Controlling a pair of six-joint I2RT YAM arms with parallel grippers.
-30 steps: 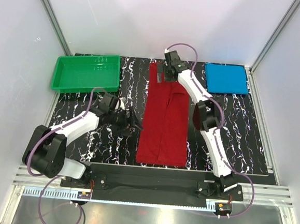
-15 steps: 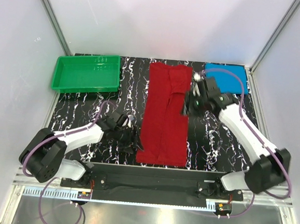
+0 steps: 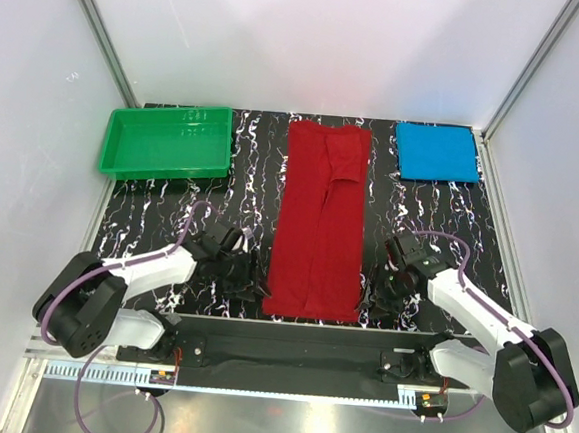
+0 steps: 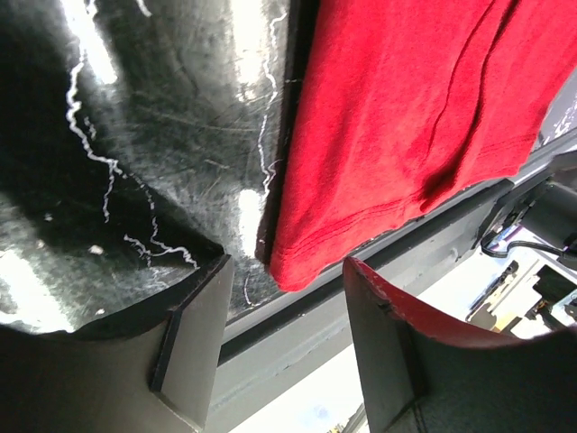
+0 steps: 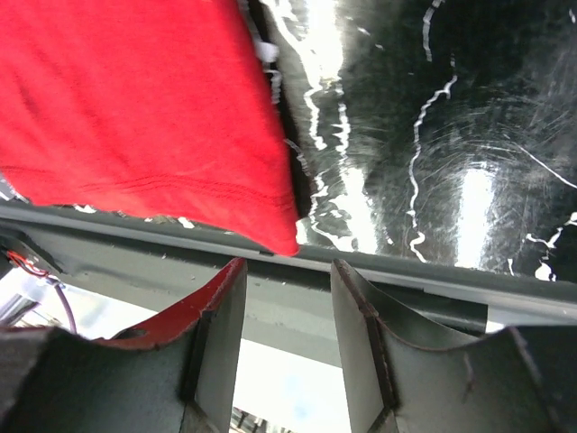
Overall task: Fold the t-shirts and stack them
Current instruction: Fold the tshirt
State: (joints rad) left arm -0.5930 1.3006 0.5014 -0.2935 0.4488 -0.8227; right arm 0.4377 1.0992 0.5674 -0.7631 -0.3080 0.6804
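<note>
The deep red t-shirt (image 3: 316,224) lies flat as a long strip down the middle of the black marbled table, with a sleeve flap folded over its far end. The bright blue t-shirt (image 3: 435,152) is a neat folded rectangle at the far right. My left gripper (image 3: 251,280) sits low at the red shirt's near left corner. In the left wrist view that hem corner (image 4: 302,262) lies just ahead of the open left gripper (image 4: 287,302). My right gripper (image 3: 378,292) sits at the near right corner. That corner (image 5: 284,236) lies just ahead of the open right gripper (image 5: 287,298).
A green plastic tray (image 3: 118,143) stands at the far left. The table's near edge and the grey metal rail (image 5: 361,293) run directly under both grippers. White walls enclose the table on three sides.
The right arm swung from the red shirt's far end back to its near right corner. The left arm slid nearer, to the near left corner. Both sets of jaws have narrowed.
</note>
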